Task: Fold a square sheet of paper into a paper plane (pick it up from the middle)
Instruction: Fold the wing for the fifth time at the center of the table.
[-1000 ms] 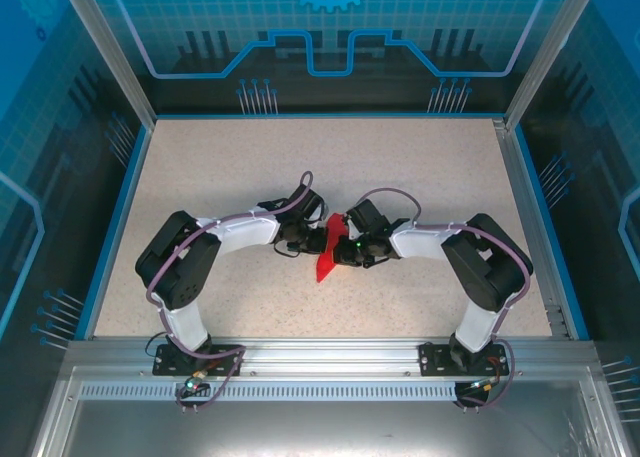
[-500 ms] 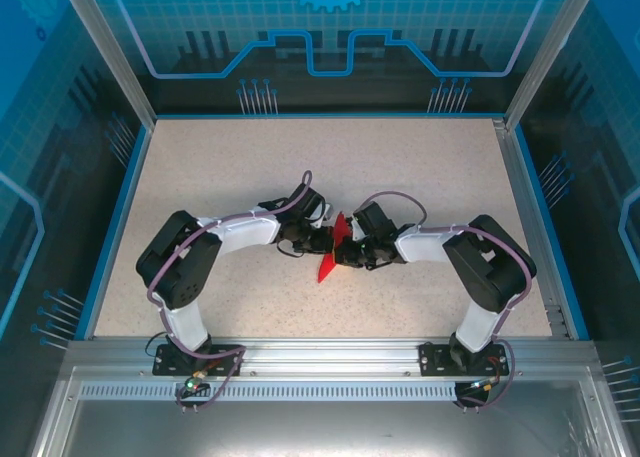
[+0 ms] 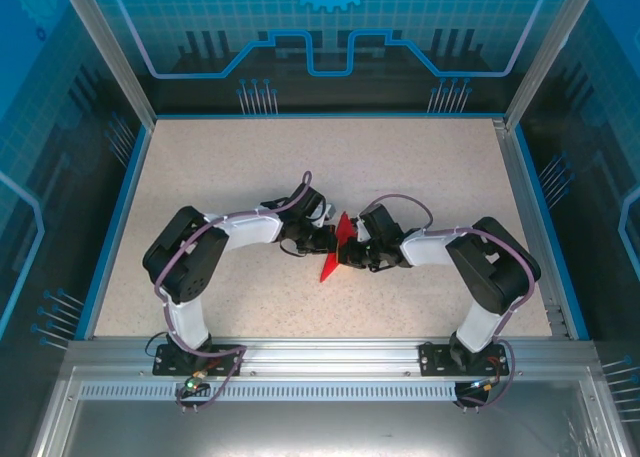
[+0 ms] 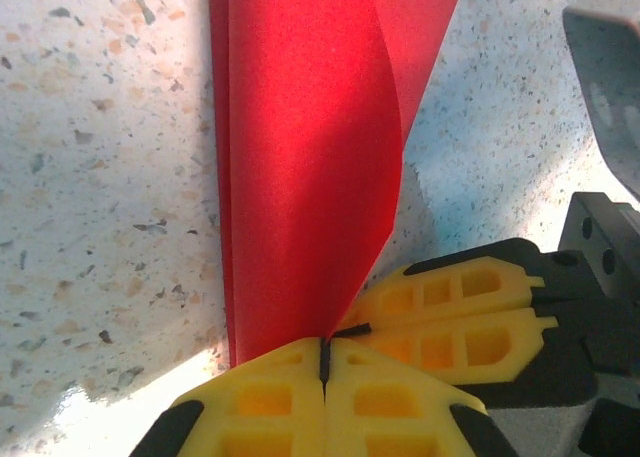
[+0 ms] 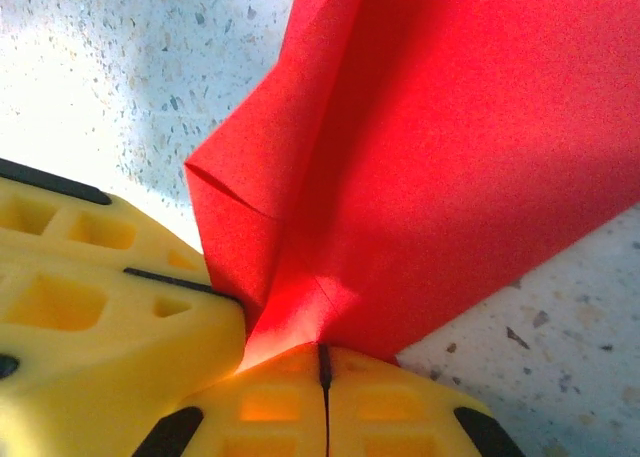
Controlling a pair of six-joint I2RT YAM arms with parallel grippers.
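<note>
Centre of the top view: the square sheet of paper (image 3: 333, 260), creased into a narrow red wedge, sits between the two arms over the tabletop (image 3: 250, 167), with its tip pointing toward the lower left. The left gripper (image 3: 327, 242) and the right gripper (image 3: 351, 254) meet at the sheet. In the wrist views, each pair of yellow fingertips is pressed together with red paper coming out of the seam (left gripper (image 4: 325, 362), right gripper (image 5: 323, 377)). Compared with a second ago, we see the wrists and the red shape little changed. We judge that the centre fold is being closed, so the dart looks nearly formed. We cannot tell whether its lower edge touches the surface.
</note>
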